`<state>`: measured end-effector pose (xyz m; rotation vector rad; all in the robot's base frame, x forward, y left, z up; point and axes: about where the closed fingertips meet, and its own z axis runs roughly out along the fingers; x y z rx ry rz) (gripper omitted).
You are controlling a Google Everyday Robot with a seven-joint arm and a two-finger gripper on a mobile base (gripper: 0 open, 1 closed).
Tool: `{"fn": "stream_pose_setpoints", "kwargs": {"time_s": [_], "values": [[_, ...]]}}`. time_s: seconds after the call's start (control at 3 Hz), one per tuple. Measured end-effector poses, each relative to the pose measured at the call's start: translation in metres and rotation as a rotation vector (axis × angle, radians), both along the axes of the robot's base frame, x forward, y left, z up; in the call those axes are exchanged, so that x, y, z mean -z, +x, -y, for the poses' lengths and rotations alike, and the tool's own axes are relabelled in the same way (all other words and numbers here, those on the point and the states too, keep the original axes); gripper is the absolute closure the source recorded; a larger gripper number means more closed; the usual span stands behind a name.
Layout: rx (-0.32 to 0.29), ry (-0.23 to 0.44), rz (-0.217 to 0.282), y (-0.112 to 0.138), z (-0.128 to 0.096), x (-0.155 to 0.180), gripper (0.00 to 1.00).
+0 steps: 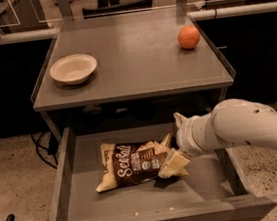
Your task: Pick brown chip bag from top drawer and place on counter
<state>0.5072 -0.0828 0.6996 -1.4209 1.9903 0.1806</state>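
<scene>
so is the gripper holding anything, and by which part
Cannot tell: the gripper is at the right-hand end of the crinkly brown chip bag, which lies in the grey metal top drawer.
</scene>
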Motion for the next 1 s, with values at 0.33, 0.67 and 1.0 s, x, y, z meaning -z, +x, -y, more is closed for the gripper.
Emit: {"fn": "stream_pose_setpoints", "kwargs": {"time_s": [0.33, 0.67, 1.0], "values": [[-0.046, -0.001, -0.011, 0.003, -0.007, 0.019, 0.0], [-0.047, 0.0, -0.012, 0.003, -0.007, 0.02, 0.0], [-0.087, -0.007, -0.04, 0.004, -0.022, 0.03, 0.0]]}}
